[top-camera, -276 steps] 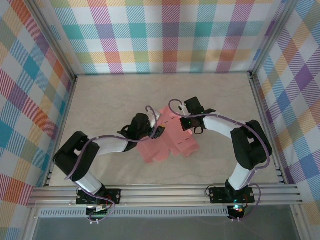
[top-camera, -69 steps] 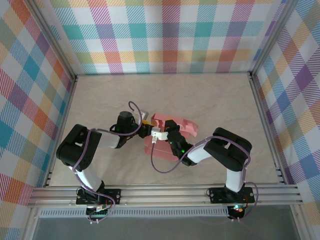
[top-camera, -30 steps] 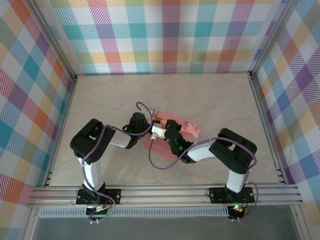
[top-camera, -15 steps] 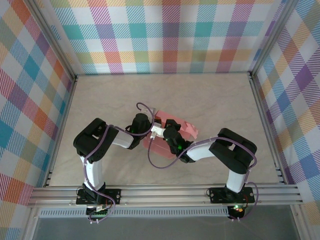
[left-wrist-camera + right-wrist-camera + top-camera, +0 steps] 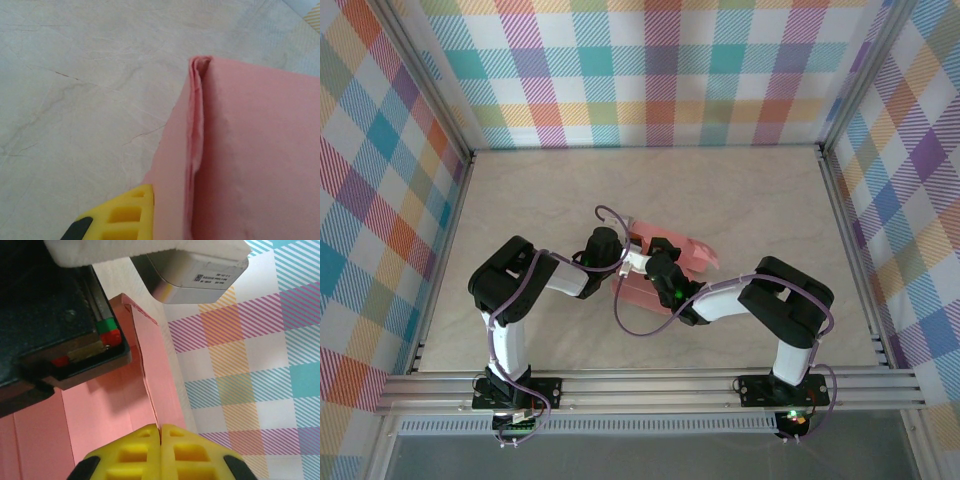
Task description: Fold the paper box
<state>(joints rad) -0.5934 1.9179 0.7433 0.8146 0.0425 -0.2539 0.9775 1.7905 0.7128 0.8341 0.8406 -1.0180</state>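
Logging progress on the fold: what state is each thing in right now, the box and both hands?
paper box: partly folded, one wall creased upright, pinched by both hands.
left hand: shut on the paper box's folded edge.
right hand: shut on a thin wall of the paper box.

Small printed label (image 5: 214,277) with a square code on the grey housing (image 5: 185,262), right wrist view. Its characters are too small to read. No other text legible.
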